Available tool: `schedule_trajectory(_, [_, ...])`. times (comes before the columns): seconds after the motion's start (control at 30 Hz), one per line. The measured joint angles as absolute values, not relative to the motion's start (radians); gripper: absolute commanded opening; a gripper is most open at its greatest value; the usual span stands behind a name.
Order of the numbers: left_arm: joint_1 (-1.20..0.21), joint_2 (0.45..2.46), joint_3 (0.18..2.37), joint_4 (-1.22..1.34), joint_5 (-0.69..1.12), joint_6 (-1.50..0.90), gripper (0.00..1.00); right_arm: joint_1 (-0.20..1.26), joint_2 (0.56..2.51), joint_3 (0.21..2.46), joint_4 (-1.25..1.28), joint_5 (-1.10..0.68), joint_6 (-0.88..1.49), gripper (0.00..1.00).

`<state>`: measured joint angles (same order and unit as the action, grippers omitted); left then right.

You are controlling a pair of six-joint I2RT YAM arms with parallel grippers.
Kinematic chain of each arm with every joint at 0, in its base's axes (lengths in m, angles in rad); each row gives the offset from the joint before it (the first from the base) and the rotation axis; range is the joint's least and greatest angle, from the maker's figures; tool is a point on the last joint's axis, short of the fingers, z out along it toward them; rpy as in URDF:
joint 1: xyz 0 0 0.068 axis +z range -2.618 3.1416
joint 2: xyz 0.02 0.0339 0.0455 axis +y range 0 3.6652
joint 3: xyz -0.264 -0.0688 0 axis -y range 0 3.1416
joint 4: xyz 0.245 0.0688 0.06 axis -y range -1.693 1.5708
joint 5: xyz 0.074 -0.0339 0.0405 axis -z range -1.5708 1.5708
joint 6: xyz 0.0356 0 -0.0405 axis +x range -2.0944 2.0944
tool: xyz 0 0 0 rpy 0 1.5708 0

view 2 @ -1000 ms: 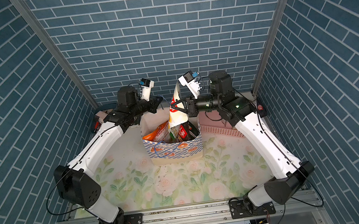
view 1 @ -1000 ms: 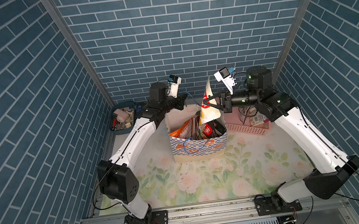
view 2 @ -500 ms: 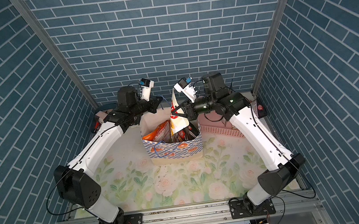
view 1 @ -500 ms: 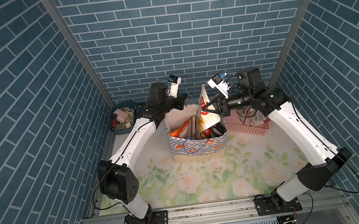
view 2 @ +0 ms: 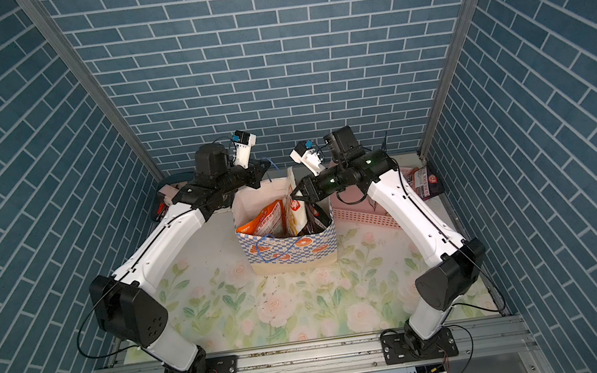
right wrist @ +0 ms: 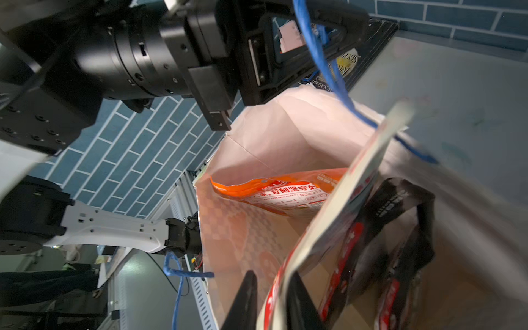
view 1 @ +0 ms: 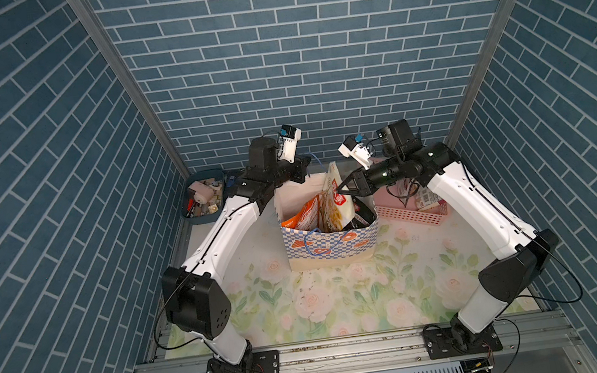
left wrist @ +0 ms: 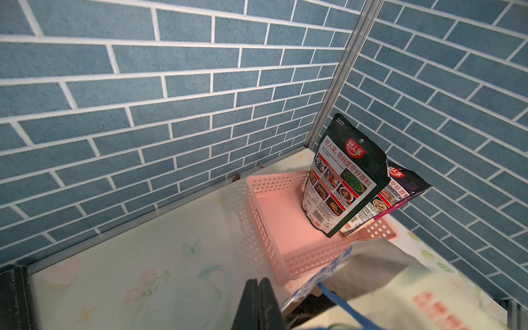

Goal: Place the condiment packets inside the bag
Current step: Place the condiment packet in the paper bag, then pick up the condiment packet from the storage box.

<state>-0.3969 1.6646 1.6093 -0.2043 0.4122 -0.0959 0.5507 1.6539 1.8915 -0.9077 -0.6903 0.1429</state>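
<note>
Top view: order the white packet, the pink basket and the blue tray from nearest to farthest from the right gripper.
1. white packet: at the right gripper, between its jaws, standing in the bag.
2. pink basket: beside the bag, on the right.
3. blue tray: back left corner, on the far side of the bag.

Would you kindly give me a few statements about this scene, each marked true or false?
1. The bag stands upright. True.
2. An orange packet is inside it. True.
3. The pink basket is empty. False: two dark packets lean in it.
4. The left gripper is wide open. False: it is shut.
5. The white packet lies in the basket. False: it stands in the bag, at the right gripper.
</note>
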Motion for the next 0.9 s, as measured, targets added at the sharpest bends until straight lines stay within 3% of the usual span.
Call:
schedule_trajectory(0.2, [-0.397,1.665,1.609,-0.206,0.412,-0.094,0.00,0.550,1.654,2.001,-0.912,-0.636,0.194,0.43])
schedule_trajectory(0.33, [-0.397,1.665,1.609,-0.206,0.412,-0.094,0.00,0.527,1.642,2.053,-0.943,-0.500,0.241,0.58])
schedule_trajectory(0.4, [-0.397,1.665,1.609,-0.206,0.413,-0.094,0.00,0.480,1.616,2.041,-0.965,-0.404,0.259,0.62])
schedule_trajectory(0.53, [-0.397,1.665,1.609,-0.205,0.413,-0.094,0.00,0.311,1.542,1.933,-0.967,-0.197,0.277,0.80])
schedule_trajectory(0.7, [-0.397,1.665,1.609,-0.205,0.413,-0.094,0.00,0.135,1.576,1.841,-0.933,-0.081,0.281,0.83])
schedule_trajectory(0.9, [-0.397,1.664,1.605,-0.203,0.413,-0.094,0.00,0.059,1.811,1.912,-0.850,-0.056,0.281,0.84])
